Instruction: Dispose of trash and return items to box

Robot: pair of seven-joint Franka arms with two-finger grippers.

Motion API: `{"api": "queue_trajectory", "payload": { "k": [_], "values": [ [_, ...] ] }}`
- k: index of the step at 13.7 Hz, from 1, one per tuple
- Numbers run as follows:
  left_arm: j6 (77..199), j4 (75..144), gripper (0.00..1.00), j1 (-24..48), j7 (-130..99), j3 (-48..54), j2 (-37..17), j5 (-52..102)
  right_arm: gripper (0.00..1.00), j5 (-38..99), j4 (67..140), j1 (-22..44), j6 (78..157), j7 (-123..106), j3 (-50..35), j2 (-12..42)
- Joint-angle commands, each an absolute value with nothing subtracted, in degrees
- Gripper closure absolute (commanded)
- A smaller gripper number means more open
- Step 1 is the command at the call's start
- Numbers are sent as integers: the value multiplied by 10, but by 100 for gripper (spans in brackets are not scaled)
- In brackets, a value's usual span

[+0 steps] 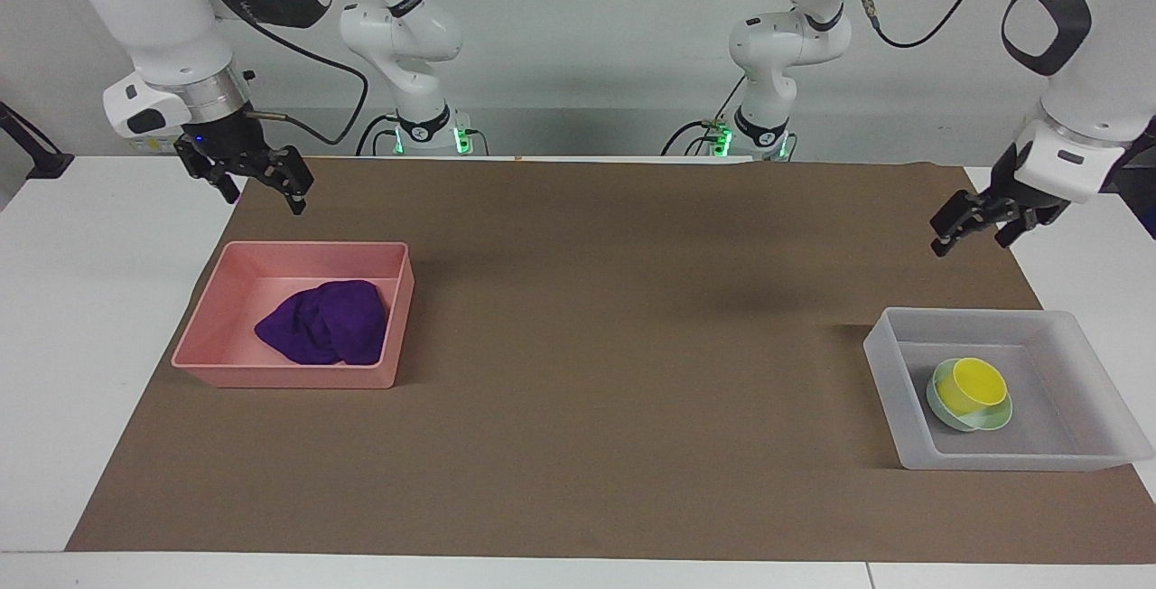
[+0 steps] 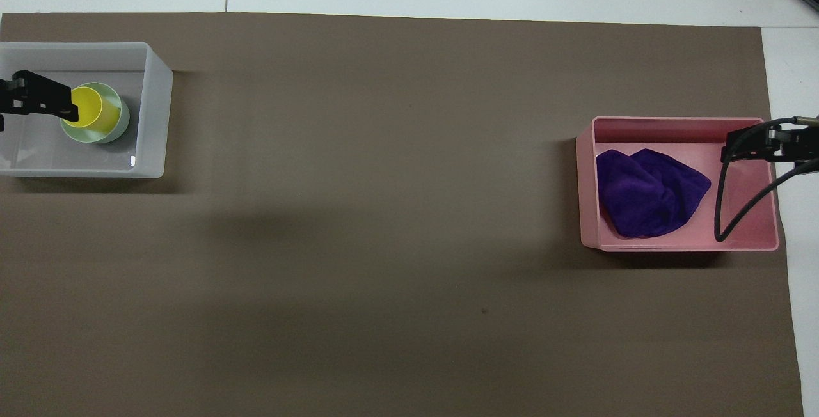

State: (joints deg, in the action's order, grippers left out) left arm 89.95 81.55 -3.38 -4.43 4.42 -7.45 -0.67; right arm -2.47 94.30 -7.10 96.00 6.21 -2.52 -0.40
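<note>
Facing view: brown mat (image 1: 587, 345) covers white table (image 1: 90, 318); both arms' fingers spread, empty.

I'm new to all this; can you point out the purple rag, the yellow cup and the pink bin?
purple rag (image 1: 325, 325), facing view, middle folds.
yellow cup (image 1: 979, 381), facing view, inside.
pink bin (image 1: 284, 377), facing view, outer wall.

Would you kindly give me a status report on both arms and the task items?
Left tool open, raised, empty; right tool open above pink bin. Purple rag binned; yellow cup in green bowl, inside clear tray. No obstructions.
</note>
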Motion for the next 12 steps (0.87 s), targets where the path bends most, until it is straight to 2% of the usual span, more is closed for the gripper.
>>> {"api": "queue_trajectory", "payload": {
  "k": [1,4,6,12],
  "values": [
    [850,836,0,-12,-61,39,-38,-17,0,-14,950,-73,954,72,-29,-12],
    [854,873,0,40,-69,-4,15,1,0,-18,947,-57,950,82,-39,-12],
    [846,883,0,63,-69,-21,28,6,0,-22,942,-42,944,116,-39,-11],
    [794,852,0,56,-53,-23,5,6,0,-13,946,-32,940,129,-38,-12]
  ]
}}
